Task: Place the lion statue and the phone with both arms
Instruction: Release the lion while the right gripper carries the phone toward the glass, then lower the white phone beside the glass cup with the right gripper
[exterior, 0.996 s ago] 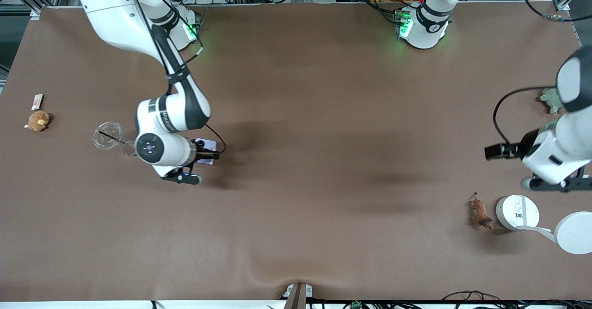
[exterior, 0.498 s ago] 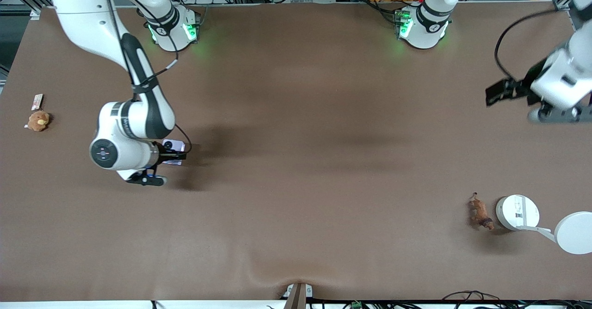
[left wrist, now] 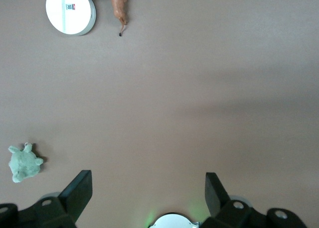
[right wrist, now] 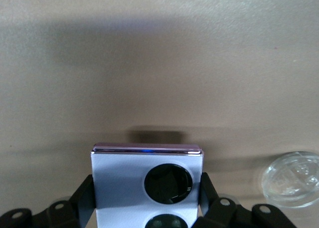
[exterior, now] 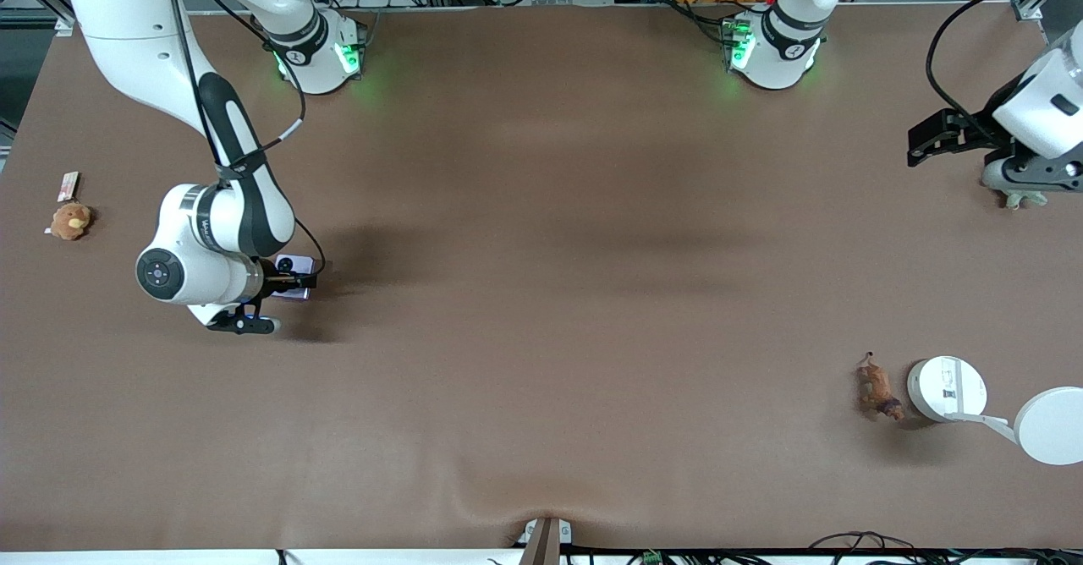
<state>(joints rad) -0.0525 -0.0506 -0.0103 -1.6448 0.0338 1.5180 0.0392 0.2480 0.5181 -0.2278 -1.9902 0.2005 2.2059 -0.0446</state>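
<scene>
The phone [exterior: 292,277], pale lavender with black camera circles, sits between the fingers of my right gripper [exterior: 296,282], which is shut on it just above the table near the right arm's end. In the right wrist view the phone [right wrist: 147,180] fills the gap of the right gripper [right wrist: 146,192], a black finger pressed to each side. The lion statue [exterior: 876,389] lies on the table toward the left arm's end, close to the front camera, and also shows as lion statue [left wrist: 118,8]. My left gripper [exterior: 1028,183] hangs open and empty over the green plush turtle [exterior: 1024,201], far from the lion; its fingers [left wrist: 79,193] stand wide.
A white round disc [exterior: 946,387] lies right beside the lion, joined to a second white disc [exterior: 1053,425]. A tan plush toy [exterior: 70,220] and a small card [exterior: 68,184] lie at the right arm's end. A clear stemmed glass [right wrist: 291,180] lies by the phone.
My right arm has carried the phone toward its own end of the table. My left arm has swung away from the lion's area to over the green turtle, farther from the front camera.
</scene>
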